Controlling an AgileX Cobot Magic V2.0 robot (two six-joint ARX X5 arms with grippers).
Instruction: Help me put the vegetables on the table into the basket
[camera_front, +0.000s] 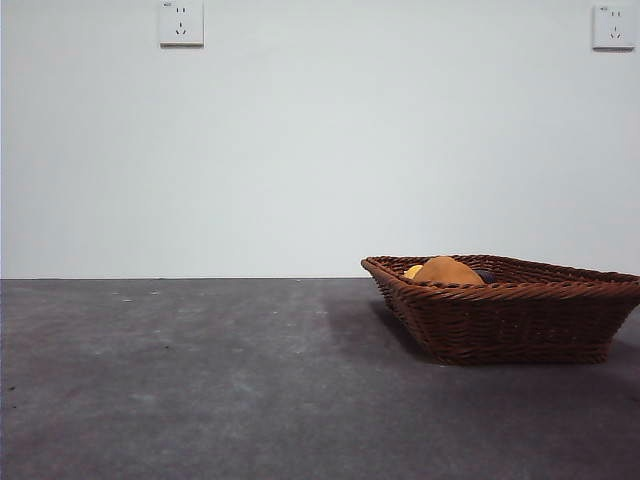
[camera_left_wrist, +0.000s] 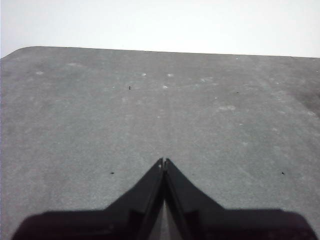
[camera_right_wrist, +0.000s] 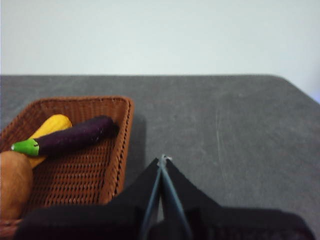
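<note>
The dark-brown woven basket (camera_front: 520, 310) sits on the grey table (camera_front: 200, 380) at the right. Inside it lie the brown potato (camera_front: 448, 271), the yellow corn cob (camera_front: 412, 271) and the dark-purple eggplant (camera_front: 485, 276), only their tops showing over the rim. In the right wrist view the eggplant (camera_right_wrist: 70, 136) with its green stem lies across the corn cob (camera_right_wrist: 50, 127), the potato (camera_right_wrist: 12, 182) beside them in the basket (camera_right_wrist: 122, 145). My right gripper (camera_right_wrist: 163, 160) is shut and empty beside the basket. My left gripper (camera_left_wrist: 163, 162) is shut over bare table (camera_left_wrist: 150, 110).
A white wall rises behind the table, with two sockets (camera_front: 181, 23) (camera_front: 613, 27) high up. The table's far edge (camera_left_wrist: 160, 51) shows in the left wrist view. No arm shows in the front view.
</note>
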